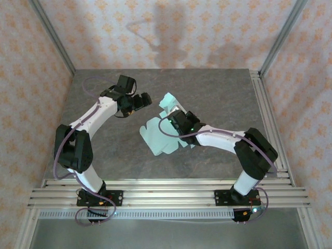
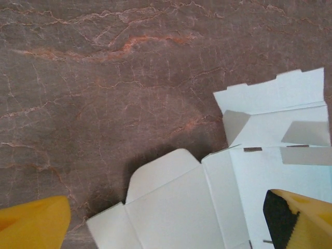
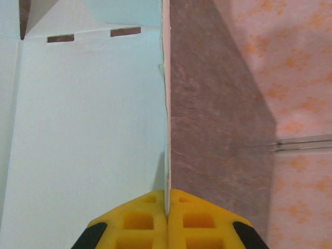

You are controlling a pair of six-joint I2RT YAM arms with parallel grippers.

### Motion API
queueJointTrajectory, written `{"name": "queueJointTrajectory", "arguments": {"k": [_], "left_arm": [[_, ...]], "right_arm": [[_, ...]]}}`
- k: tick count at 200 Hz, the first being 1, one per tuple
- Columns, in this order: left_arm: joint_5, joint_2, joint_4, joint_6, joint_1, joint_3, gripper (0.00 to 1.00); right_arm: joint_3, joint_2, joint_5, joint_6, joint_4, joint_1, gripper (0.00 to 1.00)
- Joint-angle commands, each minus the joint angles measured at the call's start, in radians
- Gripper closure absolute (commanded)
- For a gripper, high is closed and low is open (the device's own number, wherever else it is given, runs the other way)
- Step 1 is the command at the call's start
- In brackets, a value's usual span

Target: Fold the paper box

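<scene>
One paper box [image 1: 155,136]: pale mint card, opened out as a die-cut sheet near the middle of the table, a little right of centre, lying between the two grippers.
Far panel [image 1: 168,101]: tilted up off the surface at the sheet's far end; the left wrist view shows it [image 2: 270,111] raised, with a tabbed top edge.
Rounded flap [image 2: 166,168]: is raised off the stone at the sheet's edge nearest the left arm.
Slots [image 3: 59,38]: two narrow cuts side by side along a fold line, seen in the right wrist view.
Sheet edge [image 3: 166,129]: runs straight into the closed yellow fingers, card [image 3: 88,129] on one side and bare table on the other.
Right gripper [image 1: 171,119]: over the sheet; its fingers [image 3: 140,218] are pressed together and pinch that thin card edge between them.
Left gripper [image 1: 139,100]: just left of the raised panel and apart from it, jaws spread wide.
Left fingers [image 2: 36,223]: yellow, one above bare stone and the other [image 2: 303,218] above the card; contact cannot be told.
Table [image 1: 218,88]: grey-brown veined stone surface.
Rails [image 1: 166,189]: aluminium bars at the near edge, carrying both arm bases.
Walls [image 1: 155,31]: patterned orange-and-cream paper behind and at both sides.
</scene>
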Motion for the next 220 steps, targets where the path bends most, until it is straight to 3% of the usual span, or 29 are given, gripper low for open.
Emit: {"name": "queueJointTrajectory", "arguments": {"k": [1,60,111,164,220], "left_arm": [[-0.024,-0.041,0.024,0.011,0.012,-0.023,0.03],[-0.007,-0.043,0.038,0.018,0.041,-0.042,0.03],[0.025,-0.036,0.067,0.019,0.069,-0.050,0.03],[0.048,0.028,0.153,0.034,0.135,-0.053,0.03],[0.045,0.183,0.280,0.182,0.161,0.028,0.10]], "right_arm": [[-0.008,0.033,0.197,-0.153,0.106,0.029,1.00],[-0.079,0.073,0.288,-0.427,0.411,0.072,1.00],[-0.157,0.154,0.301,-0.742,0.858,0.109,1.00],[-0.148,0.172,0.240,-0.746,0.846,0.143,1.00],[-0.171,0.147,0.165,-0.726,0.833,0.154,1.00]]}}
